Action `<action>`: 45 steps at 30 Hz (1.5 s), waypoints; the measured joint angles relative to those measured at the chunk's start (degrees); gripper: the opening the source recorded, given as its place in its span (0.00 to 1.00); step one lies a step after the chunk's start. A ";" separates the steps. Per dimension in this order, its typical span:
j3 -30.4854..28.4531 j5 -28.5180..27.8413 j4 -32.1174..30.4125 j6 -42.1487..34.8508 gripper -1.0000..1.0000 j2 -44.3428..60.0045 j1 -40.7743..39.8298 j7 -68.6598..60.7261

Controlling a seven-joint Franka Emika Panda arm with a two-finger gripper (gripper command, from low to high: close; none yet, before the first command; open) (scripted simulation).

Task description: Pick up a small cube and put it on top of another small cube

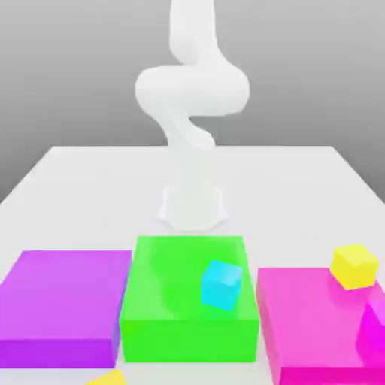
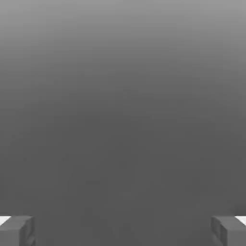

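Note:
A small cyan cube lies tilted on the flat green block, toward its right side in the exterior view. On the far right corner of the pink block rests a small yellow cube. The corner of a second yellow cube pokes in at the bottom edge, in front of the purple block's right end. I cannot tell which of the two is the golden one. In the hand view my gripper is open, its fingertips far apart against plain grey background with nothing between them.
The white arm rises from its base at the middle of the white table. A flat purple block lies to the left of the green one. A magenta shape sits at the pink block's right edge.

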 joint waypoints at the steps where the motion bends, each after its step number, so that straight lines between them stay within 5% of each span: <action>1: -1.42 0.59 0.18 0.41 0.50 2.23 1.18 -1.69; 12: -12.02 10.82 1.97 4.71 0.50 25.31 8.22 -21.95; 20: -14.44 17.26 3.25 7.83 0.50 41.84 8.22 -35.94; 36: -12.64 16.30 5.91 21.11 0.50 70.96 2.74 -51.03; 37: -11.87 16.98 6.26 22.25 0.00 72.50 2.11 -51.56; 45: -12.63 16.23 5.92 21.07 0.00 71.06 2.71 -51.06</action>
